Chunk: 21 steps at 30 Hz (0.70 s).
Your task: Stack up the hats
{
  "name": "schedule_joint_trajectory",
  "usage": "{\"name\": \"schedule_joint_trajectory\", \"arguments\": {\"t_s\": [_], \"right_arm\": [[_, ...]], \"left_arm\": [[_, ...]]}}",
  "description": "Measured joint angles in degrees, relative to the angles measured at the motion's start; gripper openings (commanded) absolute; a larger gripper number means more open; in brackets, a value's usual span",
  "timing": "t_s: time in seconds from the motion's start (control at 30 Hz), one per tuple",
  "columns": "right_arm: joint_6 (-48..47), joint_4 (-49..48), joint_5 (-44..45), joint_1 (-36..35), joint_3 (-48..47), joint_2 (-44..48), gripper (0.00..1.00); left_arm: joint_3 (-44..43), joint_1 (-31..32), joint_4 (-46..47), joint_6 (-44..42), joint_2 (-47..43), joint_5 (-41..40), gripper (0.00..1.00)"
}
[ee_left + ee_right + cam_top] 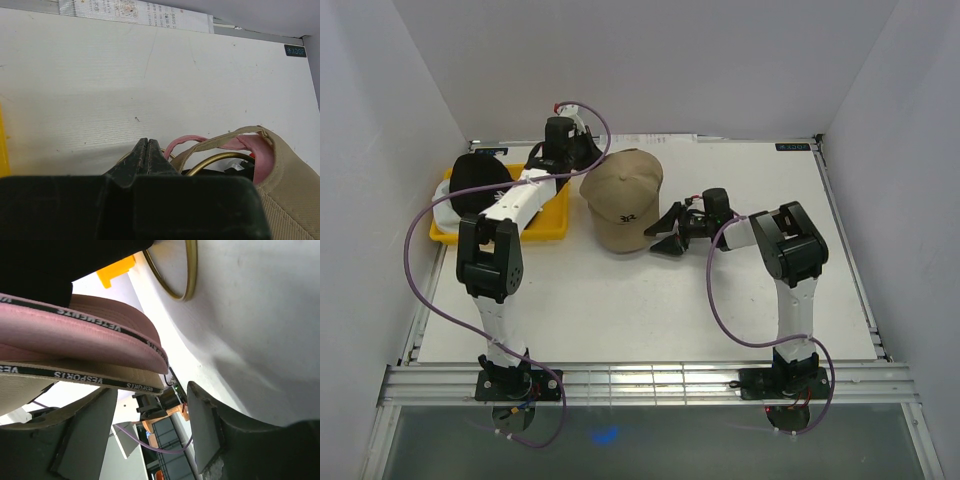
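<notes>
While the right gripper has its fingers spread wide with nothing clamped, the tan cap has its brim edge just ahead of the fingertips. The pink cap has its brim lying flat against the tan one, and both printed edge bands show up close in the right wrist view. Can't tell if either finger actually touches the fabric. The left gripper is pressed fully together on nothing, parked at the back of that same cap pile. From there the tan cap's rear opening is just ahead to its right, with the pink cap tucked inside it and a gold ring poking out underneath. Back along the left arm, the black cap sits in the tray, well apart from both grippers.
</notes>
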<state>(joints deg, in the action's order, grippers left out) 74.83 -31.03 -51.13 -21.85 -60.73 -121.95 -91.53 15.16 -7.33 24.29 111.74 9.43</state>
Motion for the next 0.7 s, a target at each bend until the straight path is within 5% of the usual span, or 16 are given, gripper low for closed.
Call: {"name": "schedule_joint_trajectory", "arguments": {"t_s": [0.7], "right_arm": [[-6.08,9.6,3.3,0.15,3.45,13.38,0.71]], "left_arm": [[-11.8,-8.79,-13.22,-0.33,0.0,1.38,0.09]]}}
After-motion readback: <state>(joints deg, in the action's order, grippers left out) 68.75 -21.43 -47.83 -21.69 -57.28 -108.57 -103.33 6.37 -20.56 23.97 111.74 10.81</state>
